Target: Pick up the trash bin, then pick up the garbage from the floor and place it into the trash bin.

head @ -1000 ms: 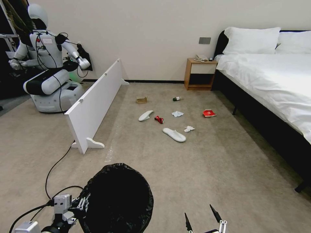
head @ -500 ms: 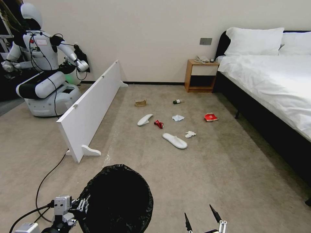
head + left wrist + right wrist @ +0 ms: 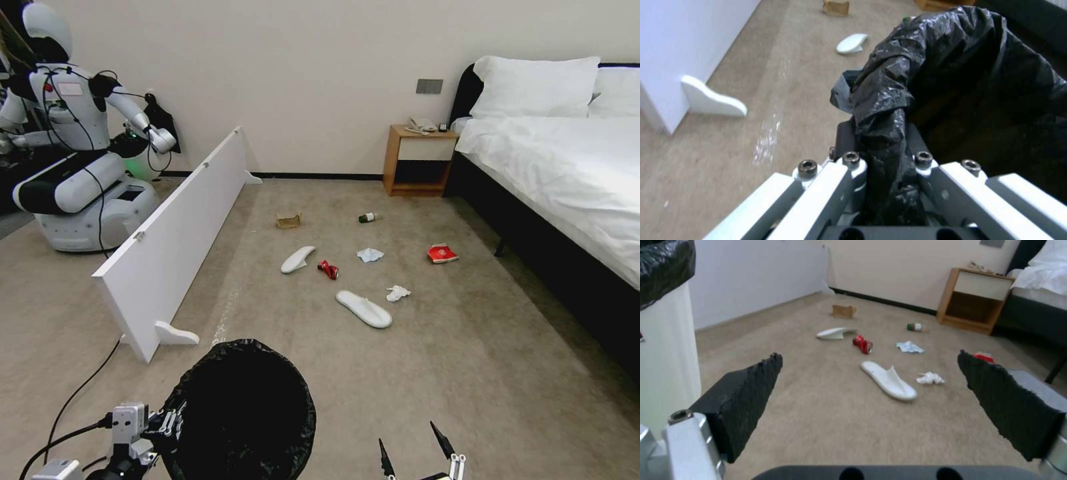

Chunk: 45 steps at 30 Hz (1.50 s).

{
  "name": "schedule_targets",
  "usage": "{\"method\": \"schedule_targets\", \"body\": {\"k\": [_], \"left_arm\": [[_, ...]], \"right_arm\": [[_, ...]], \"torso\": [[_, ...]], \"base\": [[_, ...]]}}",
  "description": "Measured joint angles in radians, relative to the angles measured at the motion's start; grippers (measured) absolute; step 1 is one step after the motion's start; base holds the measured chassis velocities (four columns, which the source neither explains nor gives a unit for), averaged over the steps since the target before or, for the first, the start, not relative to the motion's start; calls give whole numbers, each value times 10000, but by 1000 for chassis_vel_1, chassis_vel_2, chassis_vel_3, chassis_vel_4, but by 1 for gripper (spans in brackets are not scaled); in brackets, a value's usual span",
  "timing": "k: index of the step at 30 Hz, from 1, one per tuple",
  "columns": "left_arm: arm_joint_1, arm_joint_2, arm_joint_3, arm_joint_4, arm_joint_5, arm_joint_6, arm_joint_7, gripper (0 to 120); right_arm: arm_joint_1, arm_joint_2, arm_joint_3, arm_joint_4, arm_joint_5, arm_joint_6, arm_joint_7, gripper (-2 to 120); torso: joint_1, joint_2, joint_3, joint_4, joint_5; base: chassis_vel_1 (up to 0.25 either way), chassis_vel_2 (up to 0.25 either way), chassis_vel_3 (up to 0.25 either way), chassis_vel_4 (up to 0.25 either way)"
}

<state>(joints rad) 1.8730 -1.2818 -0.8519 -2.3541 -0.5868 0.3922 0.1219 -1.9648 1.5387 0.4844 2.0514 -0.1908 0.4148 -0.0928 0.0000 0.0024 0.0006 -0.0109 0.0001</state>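
the round trash bin (image 3: 243, 407), lined with a crinkled glossy black plastic bag, sits low in the head view at the robot's left, held off the carpet by the left gripper (image 3: 170, 421), whose white metal fingers are clenched on the bin's bagged rim. the left wrist view gives what the head view cannot: the bag (image 3: 889, 133) bunched into a tight fold pinched between the bolted fingers, with the bin's pale wall peeking out beneath it. the right gripper (image 3: 410, 445) hangs low at the robot's right, released, its two black wedge-shaped pads spread wide; the right wrist view shows their rough, toothed faces (image 3: 746, 386) and the bin's smooth whitish side (image 3: 666, 356) close by. the garbage lies well ahead on the beige short-pile carpet (image 3: 433, 373): a long white slipper (image 3: 363, 309), a second curved white slipper (image 3: 297, 259), a crushed red can (image 3: 327, 269), two crumpled white tissues (image 3: 398, 293), a flat red packet (image 3: 443, 253), a torn brown paper bag (image 3: 289, 221) and a small green-capped bottle (image 3: 367, 217). compared with a second ago, the whole scene has slid lower and nearer in the head view, so the camera has advanced, while both grippers keep the same places in the picture. a long white panel on curved feet (image 3: 167, 247) stands to the left, a wooden nightstand (image 3: 419, 160) and a white-sheeted bed (image 3: 567, 167) to the right.
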Motion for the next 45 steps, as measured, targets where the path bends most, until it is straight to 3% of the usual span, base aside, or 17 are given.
{"method": "schedule_targets", "body": {"k": [36,45], "left_arm": [[-2,-6,31,5,33,-20,-19,5],[-5,-6,21,12,29,-19,-20,5]], "right_arm": [[11,21,56,-1,-81,159,-88,100],[15,20,55,-15,-114,161,-99,100]], "torso": [[1,-1,2,-2,-4],[-1,-1,-2,2,0]], "base": [[-210,206,210,-209],[-56,64,65,-61]]}}
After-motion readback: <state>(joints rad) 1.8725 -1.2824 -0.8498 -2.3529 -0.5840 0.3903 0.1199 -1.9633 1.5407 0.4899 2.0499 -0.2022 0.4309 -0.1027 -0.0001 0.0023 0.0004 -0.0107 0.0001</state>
